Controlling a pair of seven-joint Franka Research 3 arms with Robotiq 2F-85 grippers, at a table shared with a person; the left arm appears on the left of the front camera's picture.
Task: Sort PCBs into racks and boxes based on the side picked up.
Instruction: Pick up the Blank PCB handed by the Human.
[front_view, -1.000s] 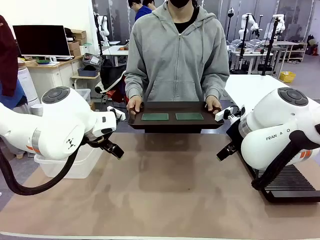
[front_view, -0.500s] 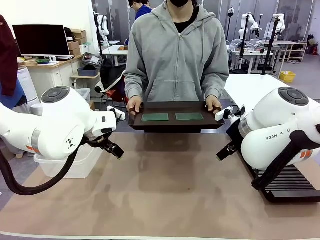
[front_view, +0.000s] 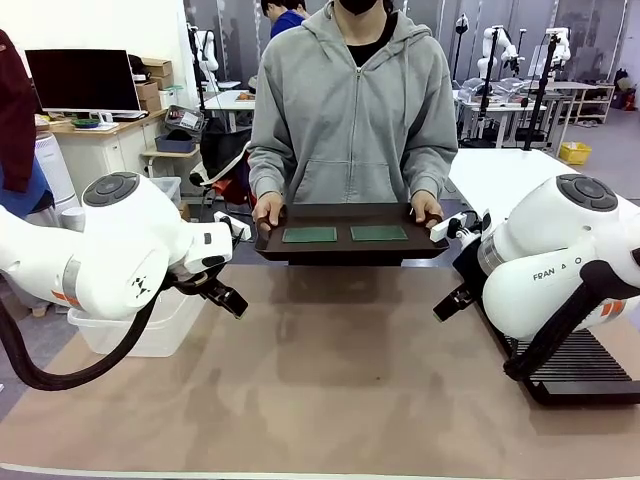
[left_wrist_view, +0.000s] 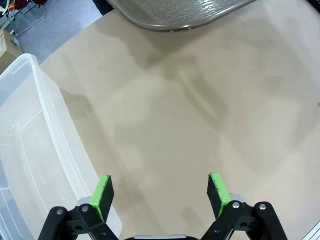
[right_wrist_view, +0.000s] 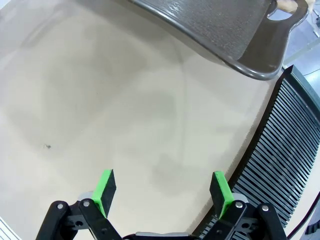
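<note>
Two green PCBs (front_view: 310, 234) (front_view: 379, 233) lie flat side by side on a dark brown tray (front_view: 350, 245) that a person in a grey hoodie holds by both handles above the table's far edge. My left gripper (left_wrist_view: 161, 190) hangs open over bare table, beside the clear plastic box (left_wrist_view: 30, 150). My right gripper (right_wrist_view: 163, 190) is open too, with nothing between its pads, over the table beside the black slotted rack (right_wrist_view: 285, 150). The tray's underside shows at the top of both wrist views. In the front view the box (front_view: 150, 330) sits at the left and the rack (front_view: 575, 370) at the right.
The brown tabletop (front_view: 330, 370) lies open between the two arms. The left arm (front_view: 110, 250) and right arm (front_view: 560, 265) hang on either side of the tray. Desks, a monitor and other people stand far behind.
</note>
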